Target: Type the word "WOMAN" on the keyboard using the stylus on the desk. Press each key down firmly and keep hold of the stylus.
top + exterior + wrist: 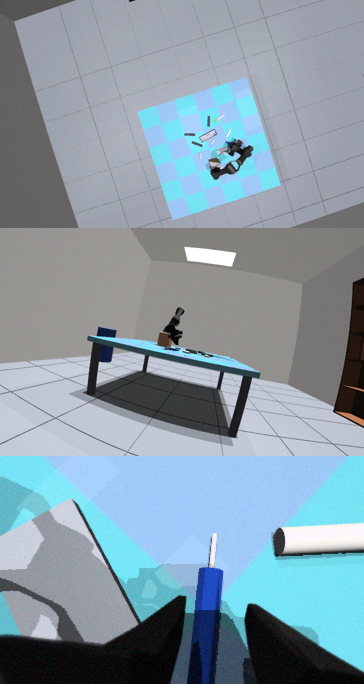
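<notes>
Gripper (pixel 215 611) stood part open astride stylus (pixel 207 601), holding nothing; could have nudged it aside, or clamped crookedly.

My own fingertips show in the wrist view only as two dark wedges, their lower parts cut off by the bottom edge. The blue stylus (pixel 206 606) runs out of the same edge, so its rear end is hidden — whether my pads touch it there I cannot tell. The white cylinder (pixel 320 539) is cut by the right edge; the grey slab (pixel 60 576) by the left. From the top view the keyboard (pixel 207 135) is too small to read any key. In the exterior view the small items on the table (pixel 241 370) merge into specks — none can be identified.
</notes>
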Action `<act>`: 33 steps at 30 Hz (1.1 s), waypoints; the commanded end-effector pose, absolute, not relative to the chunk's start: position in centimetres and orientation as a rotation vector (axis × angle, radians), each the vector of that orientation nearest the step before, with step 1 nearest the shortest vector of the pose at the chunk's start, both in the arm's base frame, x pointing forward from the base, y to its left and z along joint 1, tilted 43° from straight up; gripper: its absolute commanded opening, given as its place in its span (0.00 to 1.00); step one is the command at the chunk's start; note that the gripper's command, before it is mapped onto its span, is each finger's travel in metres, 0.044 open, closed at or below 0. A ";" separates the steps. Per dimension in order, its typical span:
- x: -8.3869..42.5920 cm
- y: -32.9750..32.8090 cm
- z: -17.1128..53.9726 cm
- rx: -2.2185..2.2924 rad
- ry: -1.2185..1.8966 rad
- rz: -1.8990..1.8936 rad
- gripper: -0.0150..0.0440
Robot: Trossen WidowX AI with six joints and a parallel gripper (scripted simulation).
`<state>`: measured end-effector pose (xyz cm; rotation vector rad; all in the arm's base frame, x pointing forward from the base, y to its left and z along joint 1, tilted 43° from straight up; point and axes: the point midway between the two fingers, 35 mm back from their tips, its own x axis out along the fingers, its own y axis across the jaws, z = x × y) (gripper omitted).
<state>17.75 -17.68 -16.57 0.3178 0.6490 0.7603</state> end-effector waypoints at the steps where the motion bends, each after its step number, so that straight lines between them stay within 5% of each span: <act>1: 17.9 -17.4 -16.8 0.323 0.647 0.756 0.51; 33: 18.2 -15.6 -18.9 0.324 0.646 0.757 0.51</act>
